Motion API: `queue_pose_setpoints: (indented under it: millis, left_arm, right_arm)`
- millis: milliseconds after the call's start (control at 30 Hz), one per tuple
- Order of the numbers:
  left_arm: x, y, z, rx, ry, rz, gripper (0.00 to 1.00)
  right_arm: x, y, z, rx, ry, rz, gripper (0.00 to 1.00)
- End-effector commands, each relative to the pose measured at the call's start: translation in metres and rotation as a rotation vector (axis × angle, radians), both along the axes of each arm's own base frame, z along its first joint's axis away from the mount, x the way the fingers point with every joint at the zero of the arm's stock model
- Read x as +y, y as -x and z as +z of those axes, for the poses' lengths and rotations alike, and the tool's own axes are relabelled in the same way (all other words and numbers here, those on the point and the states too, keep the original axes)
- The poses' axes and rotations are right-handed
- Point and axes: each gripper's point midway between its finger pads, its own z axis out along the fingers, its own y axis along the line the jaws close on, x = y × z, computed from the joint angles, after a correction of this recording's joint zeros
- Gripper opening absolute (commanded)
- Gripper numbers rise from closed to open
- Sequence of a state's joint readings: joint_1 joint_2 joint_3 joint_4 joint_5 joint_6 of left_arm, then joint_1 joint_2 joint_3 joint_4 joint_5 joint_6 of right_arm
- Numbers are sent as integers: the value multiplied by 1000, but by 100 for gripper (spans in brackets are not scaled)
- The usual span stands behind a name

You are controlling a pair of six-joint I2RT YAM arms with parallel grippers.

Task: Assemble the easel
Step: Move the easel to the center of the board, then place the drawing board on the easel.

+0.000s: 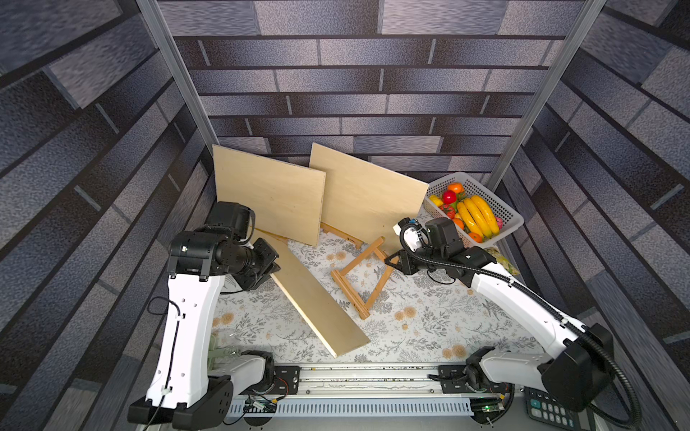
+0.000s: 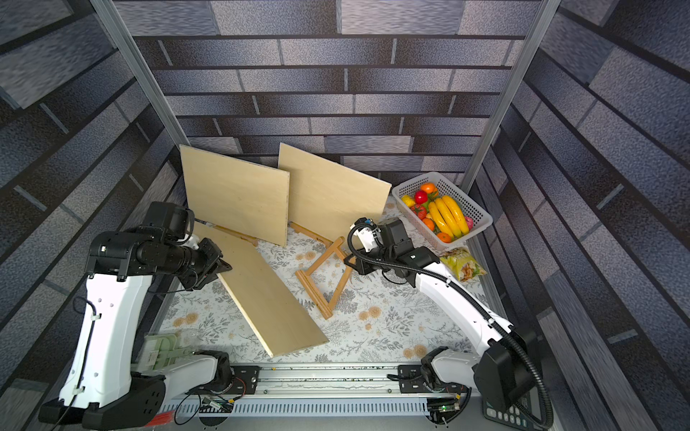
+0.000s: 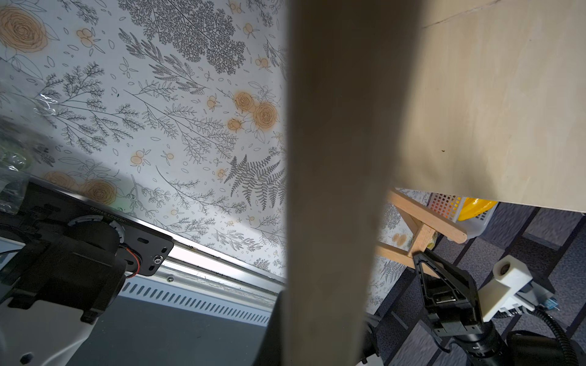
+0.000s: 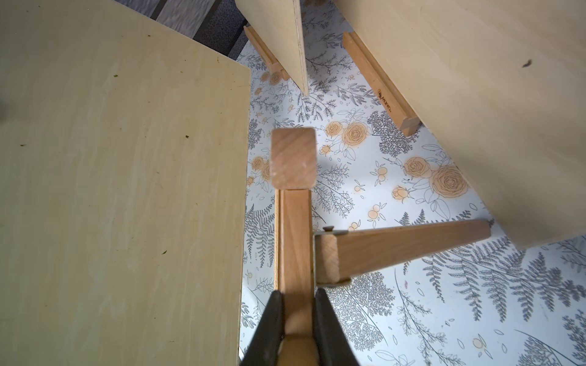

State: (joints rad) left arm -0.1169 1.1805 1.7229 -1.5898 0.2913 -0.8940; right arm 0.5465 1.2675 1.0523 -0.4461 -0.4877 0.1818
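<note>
jaws of right gripper (image 4: pixel 298 296) clamped on a bar of easel (image 1: pixel 349 294), held up and open mid-table; left gripper (image 1: pixel 274 266) closed on loose board (image 1: pixel 317 302) just left. if lifted off-centre, likely to twist, slip, or strike leaning panels (image 1: pixel 276 194) behind.

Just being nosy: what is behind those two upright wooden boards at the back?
Little shows. A wooden strip sticks out at the foot of the board nearer the fruit basket, another under the other board. Whatever props them up behind is covered.
</note>
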Motion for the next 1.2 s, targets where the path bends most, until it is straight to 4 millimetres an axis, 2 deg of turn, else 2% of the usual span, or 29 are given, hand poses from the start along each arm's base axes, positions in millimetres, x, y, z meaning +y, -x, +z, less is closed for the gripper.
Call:
queue_pose_setpoints:
  millis: [0, 167, 367, 933, 1167]
  left_arm:
    - [-14, 53, 4, 176, 78, -39, 0]
    - [-31, 54, 15, 174, 101, -85, 0]
    - [-40, 49, 28, 148, 104, -112, 0]
    - [-49, 31, 7, 218, -4, -169, 0]
    - [-57, 21, -4, 213, 4, -152, 0]
  right_arm:
    - [3, 16, -15, 131, 14, 14, 11]
    - [5, 18, -23, 141, 33, 33, 11]
    - [8, 18, -28, 153, 39, 48, 11]
    - [15, 19, -28, 148, 25, 61, 10]
    - [18, 21, -32, 158, 25, 65, 10]
